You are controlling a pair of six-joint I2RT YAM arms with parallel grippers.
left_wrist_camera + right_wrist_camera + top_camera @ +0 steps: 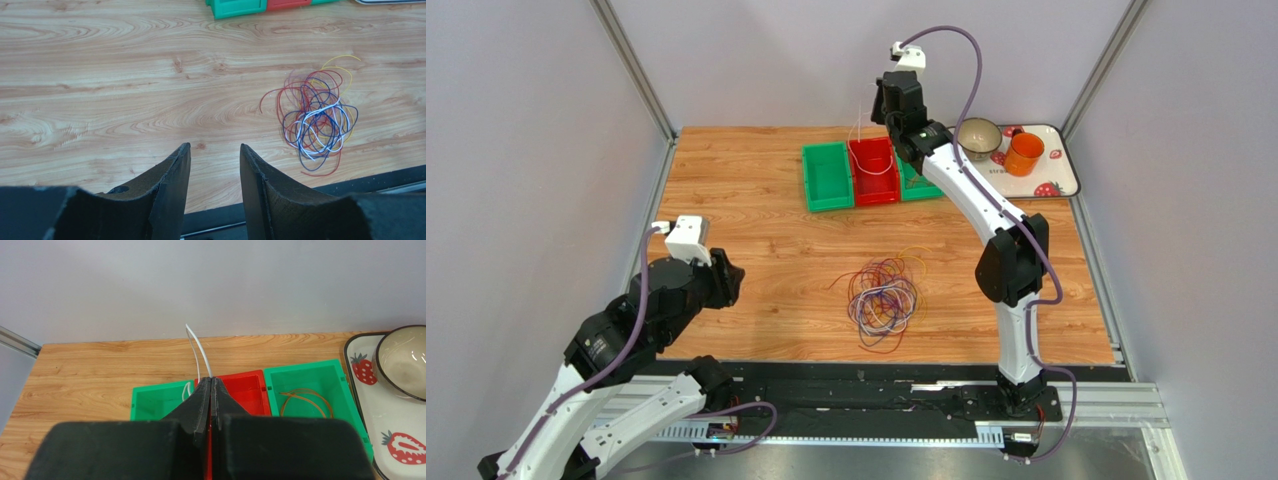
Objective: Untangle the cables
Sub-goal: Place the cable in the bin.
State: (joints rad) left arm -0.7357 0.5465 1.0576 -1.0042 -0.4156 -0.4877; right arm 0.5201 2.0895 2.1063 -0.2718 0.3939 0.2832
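A tangle of red, blue, white, yellow and purple cables (884, 300) lies on the wooden table near the front middle; it also shows in the left wrist view (315, 117). My right gripper (879, 112) is raised over the red bin (873, 172) and is shut on a white cable (200, 351), whose loop hangs down toward that bin (876, 163). In the right wrist view the gripper (212, 381) has its jaws pressed together. My left gripper (215, 147) is open and empty, high over the table to the left of the tangle (726, 280).
Three bins stand in a row at the back: a green one (827, 176), the red one, and a green one (310, 382) holding an orange cable (305, 399). A strawberry tray (1058, 178) at the back right carries a bowl (978, 138) and an orange cup (1024, 154).
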